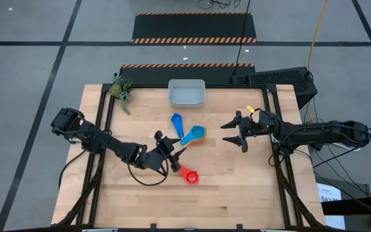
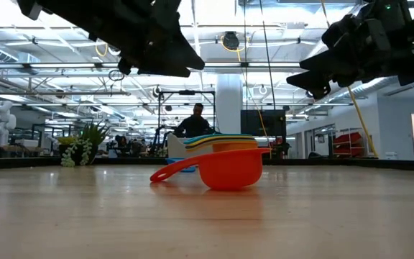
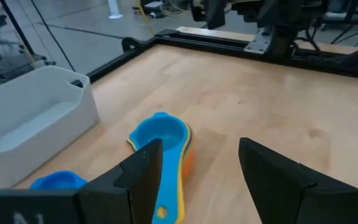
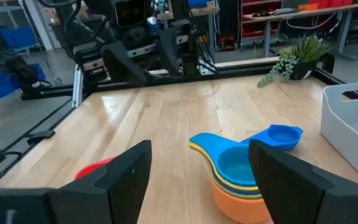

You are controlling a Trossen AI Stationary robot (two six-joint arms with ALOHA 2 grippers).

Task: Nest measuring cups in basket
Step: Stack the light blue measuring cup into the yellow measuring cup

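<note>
Three groups of measuring cups lie on the wooden table. A red cup (image 1: pixel 190 174) rests on its base nearest the front. A nested stack (image 1: pixel 195 135), light blue on top of yellow and orange, sits mid-table. A single blue cup (image 1: pixel 176 121) lies beyond it, toward the pale basket (image 1: pixel 186 93) at the far edge. My left gripper (image 1: pixel 172 148) hovers open above the table between the red cup and the stack (image 3: pixel 163 140), pointing at the stack. My right gripper (image 1: pixel 228 133) hangs open to the right of the stack (image 4: pixel 238 171), facing it.
A small green plant (image 1: pixel 121 89) stands at the table's far left corner, left of the basket (image 3: pixel 36 115). A black frame rail (image 1: pixel 282 129) runs along the table's sides. Bare wood lies along the near edge and between the stack and my right gripper.
</note>
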